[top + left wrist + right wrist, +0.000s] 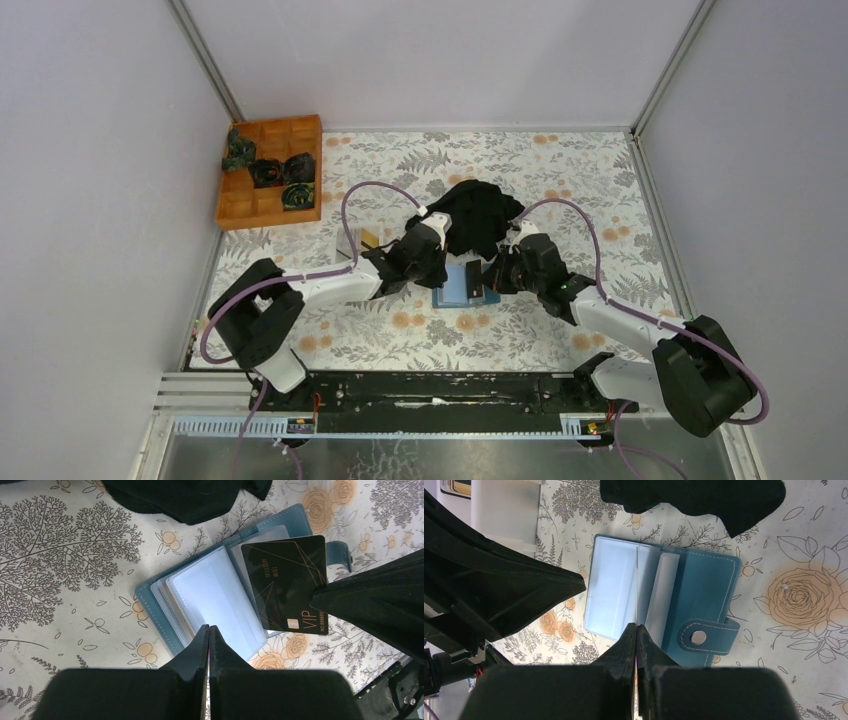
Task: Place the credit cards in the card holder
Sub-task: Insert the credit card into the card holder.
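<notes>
Jaws of both grippers clenched. Right gripper (636, 629) pinches black card (287, 582) by one edge and holds it over the open card holder (704, 590). Holder lies mid-table between the two grippers, clear sleeves (215, 595) fanned, snap tab (704, 636) out to one side. Left gripper (209, 630) has its tips together at the sleeves' edge; cannot tell if a sleeve is caught. Black cloth (480, 215) just behind holder. Floral table (560, 170). Wooden tray (270, 132) at far left corner, dark items inside.
</notes>
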Action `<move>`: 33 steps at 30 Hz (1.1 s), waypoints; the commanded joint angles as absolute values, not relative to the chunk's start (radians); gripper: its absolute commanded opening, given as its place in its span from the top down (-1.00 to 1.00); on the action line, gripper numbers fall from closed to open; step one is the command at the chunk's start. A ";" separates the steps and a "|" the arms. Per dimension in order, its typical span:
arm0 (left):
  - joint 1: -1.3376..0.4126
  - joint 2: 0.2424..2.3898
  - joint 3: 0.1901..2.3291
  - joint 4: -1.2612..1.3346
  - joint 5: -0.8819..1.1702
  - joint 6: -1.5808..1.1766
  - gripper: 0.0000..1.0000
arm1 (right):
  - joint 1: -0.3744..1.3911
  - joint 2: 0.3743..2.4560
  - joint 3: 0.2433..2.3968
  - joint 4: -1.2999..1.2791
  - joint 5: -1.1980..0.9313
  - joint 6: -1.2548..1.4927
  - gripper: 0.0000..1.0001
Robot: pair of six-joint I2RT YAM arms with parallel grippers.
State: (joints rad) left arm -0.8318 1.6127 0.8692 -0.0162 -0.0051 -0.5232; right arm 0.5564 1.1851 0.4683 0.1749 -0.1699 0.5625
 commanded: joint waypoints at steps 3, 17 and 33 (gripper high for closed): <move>-0.851 1.636 0.884 -0.040 -0.054 -0.506 1.00 | 0.543 1.213 0.486 0.245 -0.219 0.599 1.00; -0.874 1.665 0.876 -0.067 -0.109 -0.509 1.00 | 0.537 1.257 0.464 0.297 -0.245 0.639 1.00; -0.900 1.684 0.859 -0.079 -0.163 -0.517 1.00 | 0.537 1.284 0.419 0.331 -0.238 0.700 1.00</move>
